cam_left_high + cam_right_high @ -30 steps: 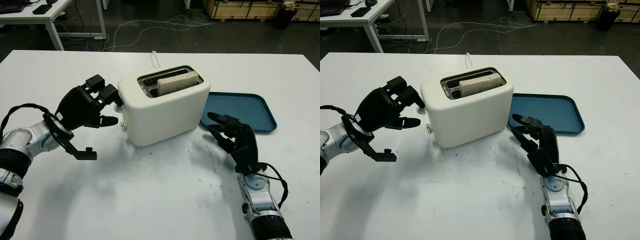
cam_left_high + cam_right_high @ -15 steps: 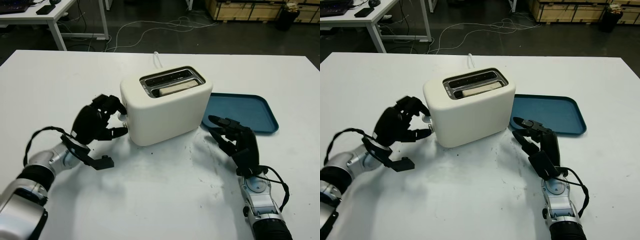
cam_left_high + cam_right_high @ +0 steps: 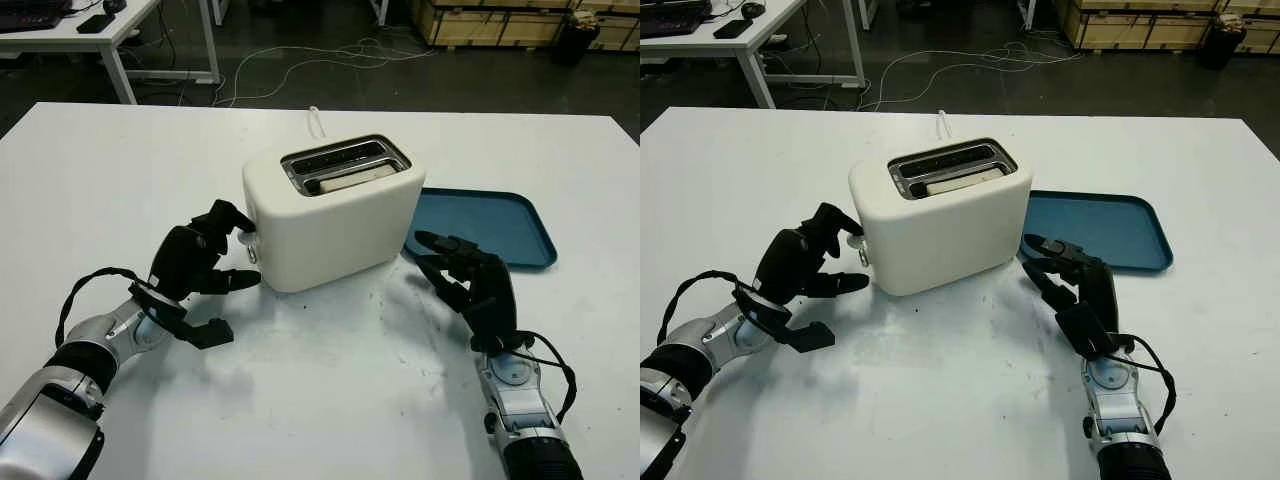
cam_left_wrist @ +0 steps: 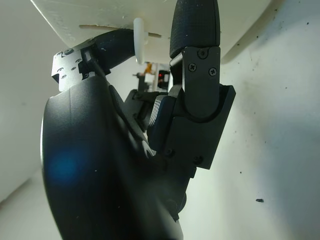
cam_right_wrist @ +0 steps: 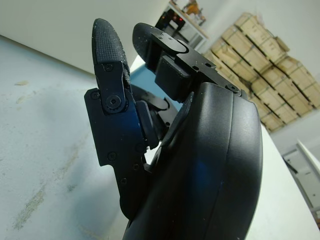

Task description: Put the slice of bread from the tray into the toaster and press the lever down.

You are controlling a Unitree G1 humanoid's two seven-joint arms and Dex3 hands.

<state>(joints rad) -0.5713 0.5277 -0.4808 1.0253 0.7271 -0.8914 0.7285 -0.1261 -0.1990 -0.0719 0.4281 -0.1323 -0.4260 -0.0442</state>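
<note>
The cream toaster (image 3: 330,215) stands near the middle of the white table (image 3: 300,400), with the slice of bread (image 3: 350,181) sunk low in the slot nearer the robot; no brand or lettering is legible on its shell. The left hand (image 3: 200,262) is at the toaster's left end, fingers curled around the white lever (image 4: 139,39), which sits low in its slit. The right hand (image 3: 468,285), open and holding nothing, hovers just right of the toaster, beside the blue tray (image 3: 500,225) toward the table's right edge.

no legible text, labels, brands or numbers anywhere
</note>
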